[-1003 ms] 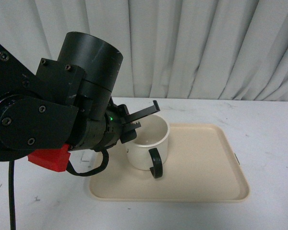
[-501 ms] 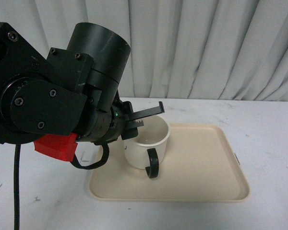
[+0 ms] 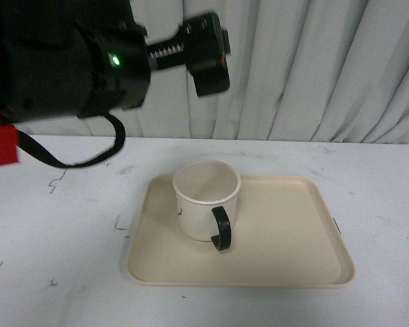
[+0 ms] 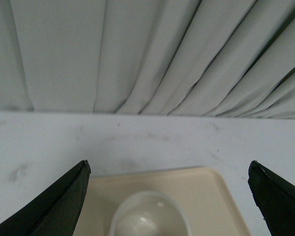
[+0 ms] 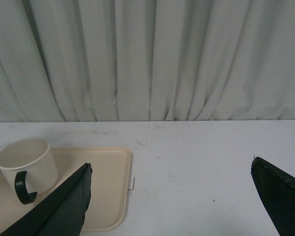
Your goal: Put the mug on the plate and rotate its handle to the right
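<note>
The mug [image 3: 204,201] stands upright on the plate [image 3: 296,235], in the plate's left half and a little toward its far edge, with its open mouth up and nothing visible inside. Its black handle [image 3: 221,229] faces the front camera, turned only slightly to the right. The plate lies flat on the white surface [image 3: 61,225], which carries a few faint dark scuffs, and a pale pleated curtain [image 3: 313,68] hangs behind. The left pincer [image 4: 168,166] hangs high above the surface, up and to the left of the mug and well apart from it. In its wrist view its two dark fingers [image 4: 64,206] are spread wide with nothing between them, and the mug's rim and the far part of the plate show below the gap. In the front view one finger block and a toothed rail stick out from the dark arm body, where a small green light [image 3: 114,60] glows (a black cable [image 3: 75,160] loops beneath it, and a red part [image 3: 0,146] shows at the picture's left edge). The right pincer [image 5: 171,164] is likewise opened wide and holds nothing. Its wrist view looks over bare surface to the right of the plate, with the mug off to one side.
</note>
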